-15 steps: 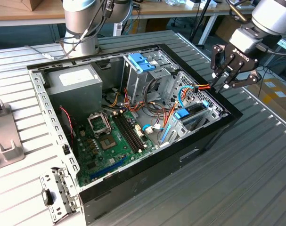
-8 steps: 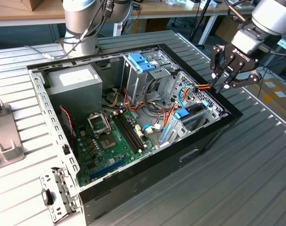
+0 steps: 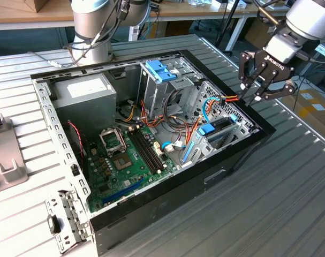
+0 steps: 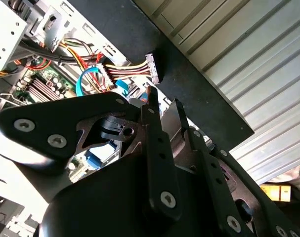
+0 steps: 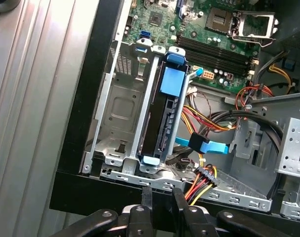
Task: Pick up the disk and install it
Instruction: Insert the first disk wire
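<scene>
The disk [image 5: 162, 118] stands on edge in a slot of the metal bay [image 5: 117, 113] at the corner of the open computer case [image 3: 167, 198]. It is dark, with blue plastic pieces at both ends. In the exterior view the disk [image 3: 222, 124] sits low at the case's right end. My gripper [image 3: 249, 98] hovers just above that end, over the black case rim. The gripper [image 5: 162, 197] is partly open with nothing held, a short way off the disk. In the second wrist view its fingertips [image 4: 150, 106] point down toward the bay.
A loose power connector [image 5: 201, 173] on red, yellow and black wires lies beside the bay, close under the gripper. A blue data cable [image 5: 209, 147] crosses there. Further in are the motherboard [image 3: 125, 160], a cage with light-blue handles [image 3: 159, 69] and a grey power supply [image 3: 84, 91]. The ribbed metal table [image 3: 280, 203] surrounds the case.
</scene>
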You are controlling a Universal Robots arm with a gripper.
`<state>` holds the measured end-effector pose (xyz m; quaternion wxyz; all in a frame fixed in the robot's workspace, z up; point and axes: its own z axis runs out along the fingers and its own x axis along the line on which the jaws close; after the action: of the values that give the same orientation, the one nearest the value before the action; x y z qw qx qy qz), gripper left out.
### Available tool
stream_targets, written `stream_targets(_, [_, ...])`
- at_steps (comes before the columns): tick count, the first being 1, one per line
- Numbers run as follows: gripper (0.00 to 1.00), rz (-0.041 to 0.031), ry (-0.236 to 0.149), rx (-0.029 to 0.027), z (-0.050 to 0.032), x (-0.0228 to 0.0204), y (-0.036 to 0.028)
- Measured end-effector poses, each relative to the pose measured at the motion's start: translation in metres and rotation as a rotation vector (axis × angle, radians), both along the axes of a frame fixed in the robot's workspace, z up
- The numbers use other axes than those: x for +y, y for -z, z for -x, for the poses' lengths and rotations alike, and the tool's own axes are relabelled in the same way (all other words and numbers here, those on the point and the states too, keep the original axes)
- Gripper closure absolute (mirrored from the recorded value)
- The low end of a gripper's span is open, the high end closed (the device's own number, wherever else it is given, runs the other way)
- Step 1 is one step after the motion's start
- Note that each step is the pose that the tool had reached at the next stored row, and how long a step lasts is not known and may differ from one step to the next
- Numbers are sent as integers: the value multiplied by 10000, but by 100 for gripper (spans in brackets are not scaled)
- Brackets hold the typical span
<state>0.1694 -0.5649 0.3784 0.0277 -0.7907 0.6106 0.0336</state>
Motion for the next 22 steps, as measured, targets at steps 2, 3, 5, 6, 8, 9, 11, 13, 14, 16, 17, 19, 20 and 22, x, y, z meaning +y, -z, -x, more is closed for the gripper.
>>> stream_targets(2, [70, 0, -120, 0, 0, 0, 0])
stream_targets(3, [70, 1, -191, 0, 0, 0, 0])
stream_targets(5, [70, 1, -308, 0, 0, 0, 0])
stream_targets(6, [70, 1, -358, 0, 0, 0, 0])
stream_targets(8, [70, 0, -471, 0, 0, 0, 0])
stream_targets(9, [70, 0, -522, 0, 0, 0, 0])
stream_targets(11, [70, 0, -640, 0, 0, 0, 0])
stream_targets(13, [70, 0, -770, 0, 0, 0, 0])
stream_targets(14, [70, 0, -828, 0, 0, 0, 0])
stream_targets(16, [70, 0, -980, 0, 0, 0, 0])
stream_targets(17, [70, 0, -1068, 0, 0, 0, 0])
stream_targets(19, [70, 1, -1177, 0, 0, 0, 0])
stream_targets(20, [70, 0, -1260, 0, 0, 0, 0])
stream_targets(22, [70, 0, -1420, 0, 0, 0, 0])
